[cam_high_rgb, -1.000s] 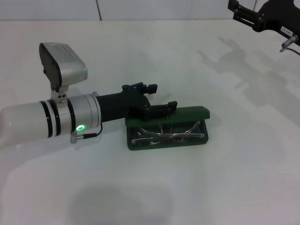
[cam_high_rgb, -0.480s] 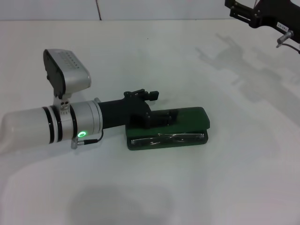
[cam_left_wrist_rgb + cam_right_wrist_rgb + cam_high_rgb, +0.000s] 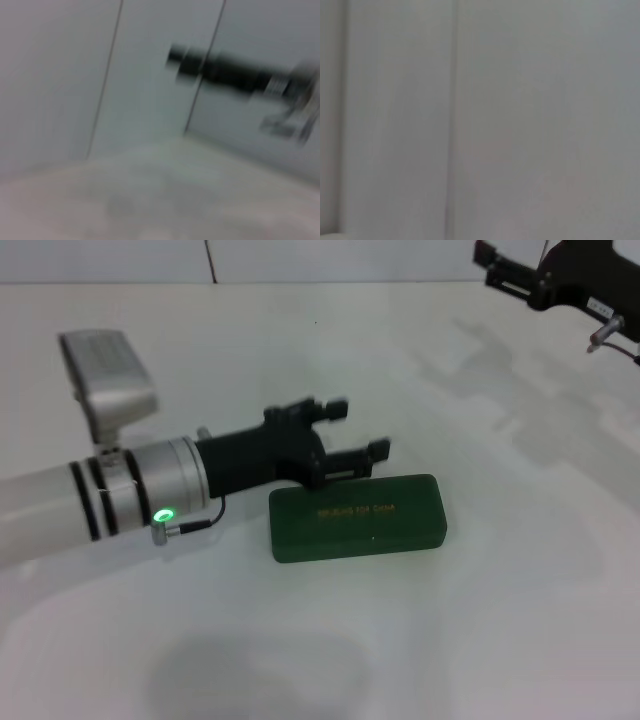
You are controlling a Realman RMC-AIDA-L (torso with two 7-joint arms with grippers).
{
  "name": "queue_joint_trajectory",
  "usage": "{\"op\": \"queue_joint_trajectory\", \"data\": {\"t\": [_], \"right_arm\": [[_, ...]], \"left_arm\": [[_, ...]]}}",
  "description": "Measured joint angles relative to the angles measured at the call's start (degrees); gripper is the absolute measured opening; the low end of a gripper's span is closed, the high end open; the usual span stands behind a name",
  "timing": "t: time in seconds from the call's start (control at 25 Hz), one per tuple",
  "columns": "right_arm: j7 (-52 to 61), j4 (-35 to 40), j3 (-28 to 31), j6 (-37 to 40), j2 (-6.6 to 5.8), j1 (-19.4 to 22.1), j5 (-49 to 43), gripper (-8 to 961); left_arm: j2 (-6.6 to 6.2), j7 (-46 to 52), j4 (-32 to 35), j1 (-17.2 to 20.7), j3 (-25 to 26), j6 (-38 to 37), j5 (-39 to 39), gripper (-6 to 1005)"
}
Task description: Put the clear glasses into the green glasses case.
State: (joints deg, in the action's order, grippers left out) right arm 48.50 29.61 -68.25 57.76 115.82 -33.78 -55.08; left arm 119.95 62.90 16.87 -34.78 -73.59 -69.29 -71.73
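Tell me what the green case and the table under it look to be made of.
The green glasses case: probably a hard shell with a matte, slightly velvety or leatherette covering; it shows no glare, holds crisp rounded corners, and carries small gold lettering on the lid. The table: a smooth white surface, likely laminate or painted board, with soft shadows and only faint sheen.

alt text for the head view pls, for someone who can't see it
A dark green glasses case lies shut on a white table, gold lettering facing up. The left gripper hovers open just behind it, touching nothing. The right gripper is moving at the far right corner.
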Motion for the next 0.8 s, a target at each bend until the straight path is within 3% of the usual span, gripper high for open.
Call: {"op": "queue_joint_trajectory", "data": {"t": [0.12, 0.24, 0.4, 0.48, 0.8], "right_arm": [[2.38, 0.64, -2.41, 5.54, -0.87, 0.13, -2.93, 843], [8.31, 3.0, -3.6, 16.08, -3.09, 0.07, -11.21, 843], [11.83, 3.38, -3.3, 29.47, -5.89, -0.27, -18.11, 843], [11.83, 3.08, -3.28, 33.35, -6.41, -0.22, -20.07, 843], [10.2, 3.13, -3.43, 36.08, -4.31, 0.04, -26.51, 843]], "left_arm": [[-0.56, -4.28, 2.44, 3.2, 0.06, -9.75, 4.56, 858], [-1.25, -7.11, 8.36, 9.18, 0.11, -20.59, 6.61, 858], [-1.93, -10.12, 10.75, 13.6, 0.11, -26.4, 6.66, 858], [-2.07, -11.44, 10.33, 15.05, 0.12, -26.88, 6.66, 858], [-2.11, -13.08, 9.8, 18.56, 0.03, -27.55, 5.83, 858]]}}
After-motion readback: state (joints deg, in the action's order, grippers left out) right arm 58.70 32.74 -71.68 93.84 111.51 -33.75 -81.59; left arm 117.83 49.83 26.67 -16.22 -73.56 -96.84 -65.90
